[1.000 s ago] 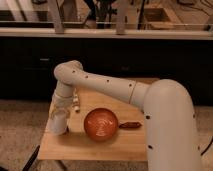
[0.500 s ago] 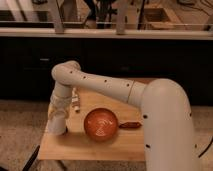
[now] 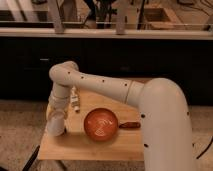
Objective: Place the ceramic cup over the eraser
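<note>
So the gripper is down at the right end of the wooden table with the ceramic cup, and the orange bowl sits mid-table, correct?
Not quite: the camera view shows the gripper at the left end of the wooden table, not the right. The rest holds: the ceramic cup is there at the gripper, and the orange bowl sits mid-table.

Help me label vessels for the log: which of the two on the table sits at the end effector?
The ceramic cup, pale and narrow, at the table's left edge, right at the end effector. The wide orange bowl sits apart, mid-table.
</note>
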Controlling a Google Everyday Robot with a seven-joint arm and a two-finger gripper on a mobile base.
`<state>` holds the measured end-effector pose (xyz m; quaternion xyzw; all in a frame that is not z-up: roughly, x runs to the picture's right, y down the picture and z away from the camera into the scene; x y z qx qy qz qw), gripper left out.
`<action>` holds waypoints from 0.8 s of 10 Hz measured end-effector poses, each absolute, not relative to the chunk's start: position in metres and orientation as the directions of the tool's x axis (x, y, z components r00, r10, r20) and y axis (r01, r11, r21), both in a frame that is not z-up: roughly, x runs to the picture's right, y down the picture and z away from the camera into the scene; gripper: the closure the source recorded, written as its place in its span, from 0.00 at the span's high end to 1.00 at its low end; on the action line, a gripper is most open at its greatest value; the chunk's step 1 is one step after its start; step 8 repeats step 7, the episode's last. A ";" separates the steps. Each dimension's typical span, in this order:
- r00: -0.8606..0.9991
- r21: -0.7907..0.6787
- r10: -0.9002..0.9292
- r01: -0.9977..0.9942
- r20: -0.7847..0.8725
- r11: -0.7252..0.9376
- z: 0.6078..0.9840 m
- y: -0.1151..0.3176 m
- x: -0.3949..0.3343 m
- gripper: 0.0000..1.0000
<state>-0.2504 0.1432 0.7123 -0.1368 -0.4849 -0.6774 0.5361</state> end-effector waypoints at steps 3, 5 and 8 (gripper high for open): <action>-0.402 0.518 -0.591 0.855 0.700 0.032 0.712 0.144 -0.254 0.80; -0.413 0.523 -0.588 0.852 0.695 0.020 0.711 0.146 -0.255 0.80; -0.426 0.531 -0.584 0.848 0.691 0.009 0.710 0.149 -0.260 0.80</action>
